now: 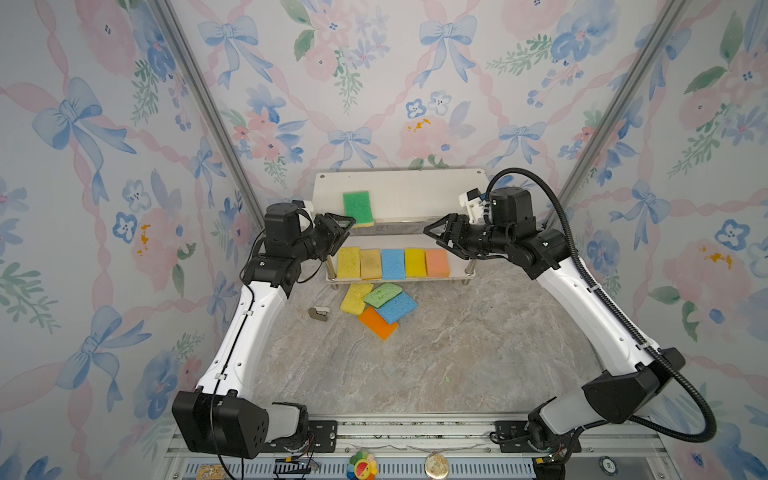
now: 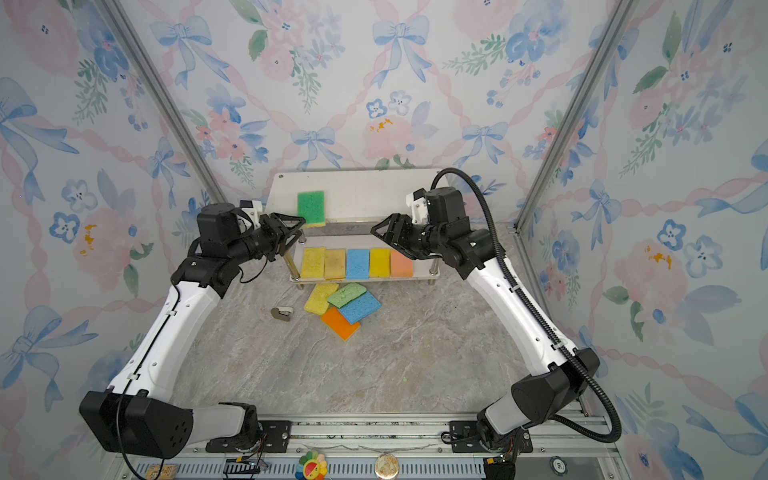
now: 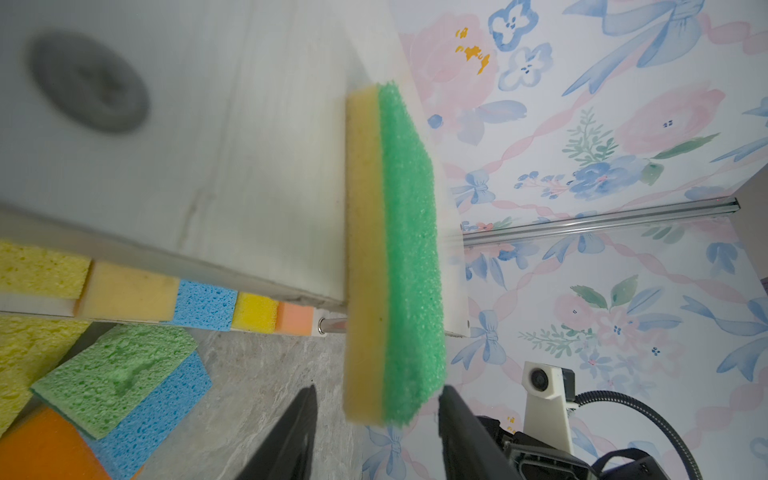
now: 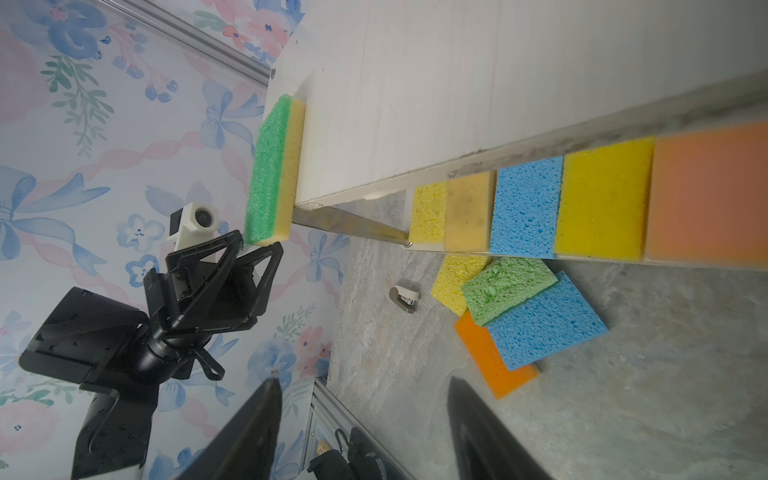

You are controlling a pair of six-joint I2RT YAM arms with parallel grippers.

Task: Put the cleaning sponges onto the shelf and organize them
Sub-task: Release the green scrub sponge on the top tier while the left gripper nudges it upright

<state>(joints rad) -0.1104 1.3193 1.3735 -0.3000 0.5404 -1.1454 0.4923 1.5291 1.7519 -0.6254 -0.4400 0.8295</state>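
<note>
Overhanging the shelf's (image 1: pixel 415 191) top board, the green sponge (image 1: pixel 357 206) reaches between the left hand's (image 1: pixel 351 227) open jaws.

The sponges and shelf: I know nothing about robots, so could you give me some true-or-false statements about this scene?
1. A row of five sponges sits on the lower board. True.
2. Four loose sponges lie piled on the table. True.
3. The green-topped sponge lies on the table. False: it rests on the upper board, overhanging its front edge.
4. The right fingers grip a sponge. False: they are open and empty.
</note>
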